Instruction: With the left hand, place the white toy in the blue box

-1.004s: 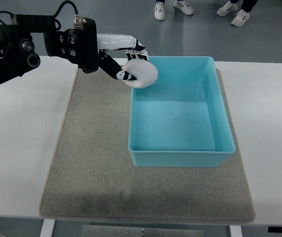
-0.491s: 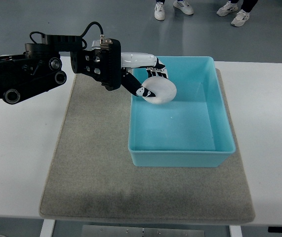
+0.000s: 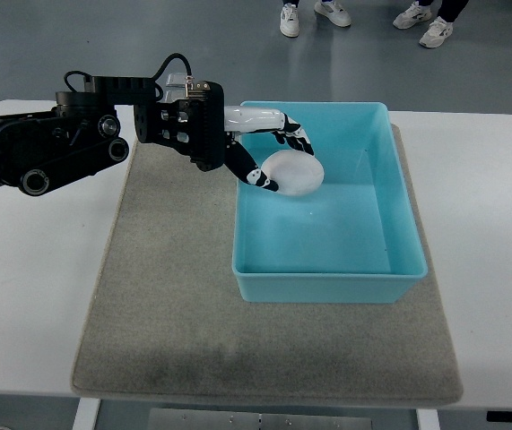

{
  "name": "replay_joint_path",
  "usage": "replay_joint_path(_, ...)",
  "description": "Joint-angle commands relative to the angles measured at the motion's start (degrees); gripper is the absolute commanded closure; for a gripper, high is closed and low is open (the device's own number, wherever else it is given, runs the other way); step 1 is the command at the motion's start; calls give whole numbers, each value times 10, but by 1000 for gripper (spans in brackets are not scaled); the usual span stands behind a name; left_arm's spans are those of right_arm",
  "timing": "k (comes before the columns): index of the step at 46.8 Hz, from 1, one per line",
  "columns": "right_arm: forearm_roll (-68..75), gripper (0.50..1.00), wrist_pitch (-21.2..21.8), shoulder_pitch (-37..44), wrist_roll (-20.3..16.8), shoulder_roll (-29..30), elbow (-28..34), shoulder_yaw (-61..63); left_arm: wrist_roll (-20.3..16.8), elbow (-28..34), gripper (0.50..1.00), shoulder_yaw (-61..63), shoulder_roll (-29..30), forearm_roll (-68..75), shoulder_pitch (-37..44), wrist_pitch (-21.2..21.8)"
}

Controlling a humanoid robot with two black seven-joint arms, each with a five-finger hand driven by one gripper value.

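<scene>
White toy carried over the blue box's rim
The white toy, gripped by the left hand, has been moved from the blue box's far-left corner inward.

The blue box looks like smooth, slightly glossy plastic. The white toy appears smooth and matt. The grey mat has a rough, felt-like cloth surface. The left hand shows glossy white and black plastic shells.

Box interior: I see the blue box floor bare below my left hand
Obstacle: its walls all around
</scene>
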Motion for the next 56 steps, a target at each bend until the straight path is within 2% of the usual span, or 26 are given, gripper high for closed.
replay_joint_path(1,0,564,0,0,0,0,0,0,0,1,570,0,-1,-1,6,0)
replay_joint_path(7,0,564,0,0,0,0,0,0,0,2,542,0,0,-1,9,0)
replay_joint_path(17,0,564,0,0,0,0,0,0,-1,25,542,-4,-1,-8,9,3)
replay_joint_path(26,0,564,0,0,0,0,0,0,-1,61,540,-20,-1,-32,6,36)
replay_joint_path(44,0,564,0,0,0,0,0,0,-1,185,540,-27,2,-54,5,107)
replay_joint_path(56,0,564,0,0,0,0,0,0,0,274,540,-28,-1,-205,2,128)
